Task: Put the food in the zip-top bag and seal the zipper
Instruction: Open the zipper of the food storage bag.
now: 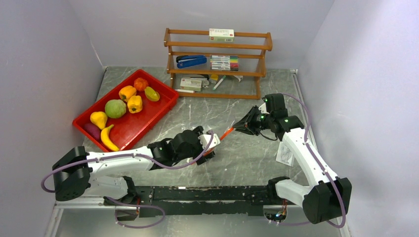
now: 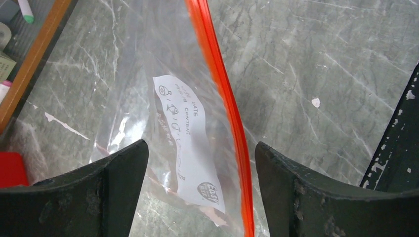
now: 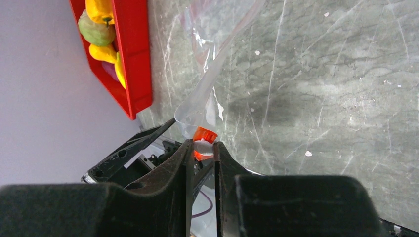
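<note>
Bright, even, diffuse, from overhead. White glare streaks on the clear floppy plastic zip-top bag (image 2: 123, 98), left of its label (image 2: 190, 143), in the left wrist view. Soft dark shadow patch on the grey marbled tabletop (image 3: 296, 103) right of the bag in the right wrist view. Sharp around the bag; softer below it at that view's bottom edge. Top view crisp, faint shadows only.

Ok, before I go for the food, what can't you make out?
The zipper: open or sealed is unclear; the left wrist view shows it edge-on, and the right gripper covers its end in the right wrist view.
Bottom of the zip-top bag: left wrist view, behind the open left gripper.
Top view: the clear bag is nearly invisible.
The label: print too small, left wrist view.
</note>
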Tool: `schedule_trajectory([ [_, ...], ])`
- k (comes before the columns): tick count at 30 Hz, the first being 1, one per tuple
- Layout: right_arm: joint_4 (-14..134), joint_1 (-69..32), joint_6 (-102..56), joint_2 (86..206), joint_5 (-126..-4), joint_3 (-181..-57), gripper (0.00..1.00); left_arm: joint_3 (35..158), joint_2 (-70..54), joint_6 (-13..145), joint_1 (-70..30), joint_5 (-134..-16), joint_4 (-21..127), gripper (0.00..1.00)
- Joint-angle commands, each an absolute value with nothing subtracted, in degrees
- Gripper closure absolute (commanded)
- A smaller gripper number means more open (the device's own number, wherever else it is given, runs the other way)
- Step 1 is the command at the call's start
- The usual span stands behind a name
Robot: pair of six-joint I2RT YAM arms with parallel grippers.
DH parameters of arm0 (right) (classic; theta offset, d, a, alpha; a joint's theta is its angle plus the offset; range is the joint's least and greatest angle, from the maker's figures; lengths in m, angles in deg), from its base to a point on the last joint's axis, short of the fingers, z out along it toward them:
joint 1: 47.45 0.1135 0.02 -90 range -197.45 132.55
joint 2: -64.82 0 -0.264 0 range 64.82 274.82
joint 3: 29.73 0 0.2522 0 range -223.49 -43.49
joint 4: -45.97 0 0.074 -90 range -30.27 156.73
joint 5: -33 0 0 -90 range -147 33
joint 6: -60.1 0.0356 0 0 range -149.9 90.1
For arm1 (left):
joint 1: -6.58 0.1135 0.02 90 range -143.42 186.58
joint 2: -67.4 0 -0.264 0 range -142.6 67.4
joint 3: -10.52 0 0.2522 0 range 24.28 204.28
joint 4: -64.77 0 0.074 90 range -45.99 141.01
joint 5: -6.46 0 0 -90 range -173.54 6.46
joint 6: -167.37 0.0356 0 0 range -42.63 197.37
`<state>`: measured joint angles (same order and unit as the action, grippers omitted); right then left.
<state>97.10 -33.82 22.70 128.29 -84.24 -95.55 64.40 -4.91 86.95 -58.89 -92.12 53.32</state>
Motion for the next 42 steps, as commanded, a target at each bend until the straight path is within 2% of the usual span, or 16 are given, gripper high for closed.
schedule_trajectory([
  [1,96.7,-33.4,22.6,127.7,-84.3,-95.8,0.92,64.5,-3.5,86.1,-59.2,-94.3,55.4,0.24],
  [4,96.4,-33.4,22.7,128.0,-84.7,-95.3,0.92,63.8,-2.7,85.5,-59.2,-92.9,56.8,0.31],
  [7,95.9,-33.4,23.0,127.9,-84.6,-95.0,0.92,63.6,-2.9,85.1,-59.2,-93.7,57.7,0.33],
  [16,95.9,-33.4,22.8,128.0,-84.2,-95.2,0.92,63.8,-5.4,85.9,-59.2,-94.4,57.6,0.31],
  [32,95.8,-33.4,23.1,127.8,-84.2,-94.9,0.92,62.7,-6.2,87.9,-59.2,-98.7,60.4,0.35],
  [42,95.4,-33.4,23.4,127.9,-84.1,-93.8,0.92,62.8,-7.2,88.6,-59.3,-93.2,61.9,0.31],
])
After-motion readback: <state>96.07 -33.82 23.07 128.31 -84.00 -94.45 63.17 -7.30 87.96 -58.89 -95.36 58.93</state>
